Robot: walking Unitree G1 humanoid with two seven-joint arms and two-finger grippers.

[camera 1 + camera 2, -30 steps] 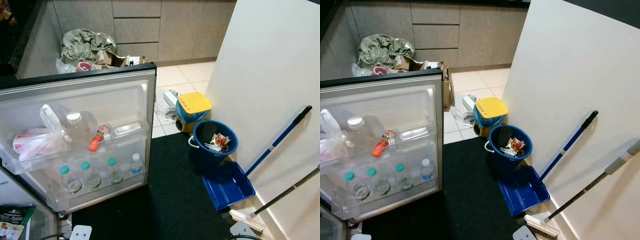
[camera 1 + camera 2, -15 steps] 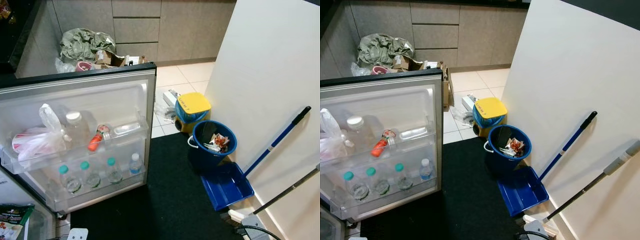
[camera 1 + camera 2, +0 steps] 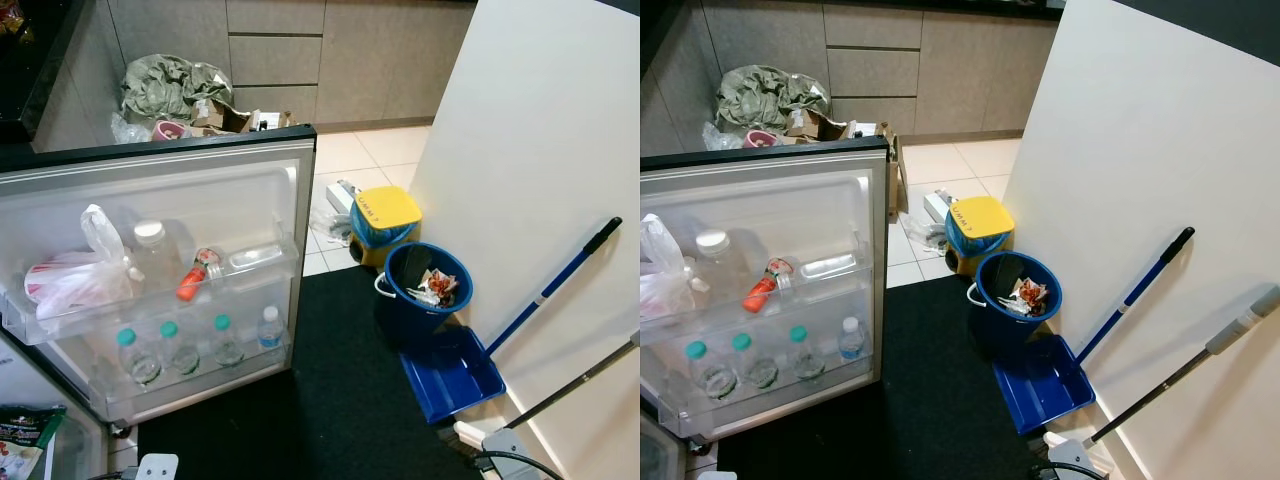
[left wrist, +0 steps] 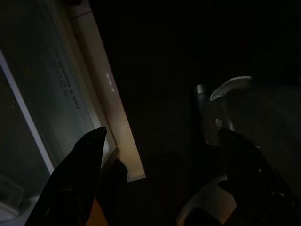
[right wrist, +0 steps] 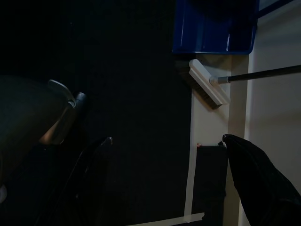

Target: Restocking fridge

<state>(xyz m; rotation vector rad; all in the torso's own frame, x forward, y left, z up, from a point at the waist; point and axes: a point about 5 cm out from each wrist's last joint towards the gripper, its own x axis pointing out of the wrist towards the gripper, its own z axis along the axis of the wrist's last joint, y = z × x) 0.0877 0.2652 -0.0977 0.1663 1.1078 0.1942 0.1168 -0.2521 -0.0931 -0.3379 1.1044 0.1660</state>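
1. The fridge door (image 3: 170, 200) stood open on the left, its two racks holding a white bag (image 3: 75, 280), a large bottle (image 3: 152, 255), a red-capped bottle (image 3: 195, 275) lying flat, and small water bottles (image 3: 190, 345) upright below.
2. Both arms hung low: the left gripper (image 4: 160, 150) and the right gripper (image 5: 164, 155) each had jaws spread, empty.
3. The water bottles looked light, smooth and slippery; the waist seemed the best hold.
4. The black mat (image 3: 340, 400) gave open room; the blue bin (image 3: 425, 290), dustpan (image 3: 450, 370) and wall crowded the right.
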